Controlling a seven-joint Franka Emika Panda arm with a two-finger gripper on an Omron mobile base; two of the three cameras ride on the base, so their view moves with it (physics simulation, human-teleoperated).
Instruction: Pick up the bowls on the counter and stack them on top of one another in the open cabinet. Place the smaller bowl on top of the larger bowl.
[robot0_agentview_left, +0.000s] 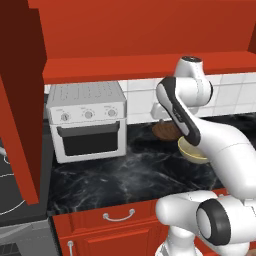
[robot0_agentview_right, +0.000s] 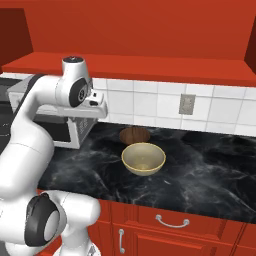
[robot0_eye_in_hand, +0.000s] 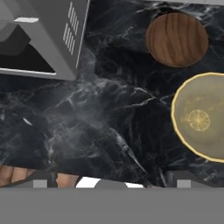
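You see both bowls on the counter (robot0_agentview_right: 210, 170), right of the toaster oven (robot0_agentview_left: 87, 120): the smaller bowl (robot0_agentview_right: 134, 134) just behind the larger bowl (robot0_agentview_right: 143, 158). The gripper (robot0_eye_in_hand: 111, 180) hangs above, fingers spread, holding nothing.

Brown bowl (robot0_eye_in_hand: 176, 39), tan bowl (robot0_eye_in_hand: 202, 117), black-veined counter (robot0_eye_in_hand: 100, 127).

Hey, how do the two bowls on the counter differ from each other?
The smaller bowl is dark brown with a wood grain; the larger bowl is pale yellowish-tan. The larger bowl looks wider and deeper than the smaller bowl. The smaller bowl sits nearer the tiled wall, the larger bowl nearer the counter's front edge. Both are round, upright, empty and untouched.
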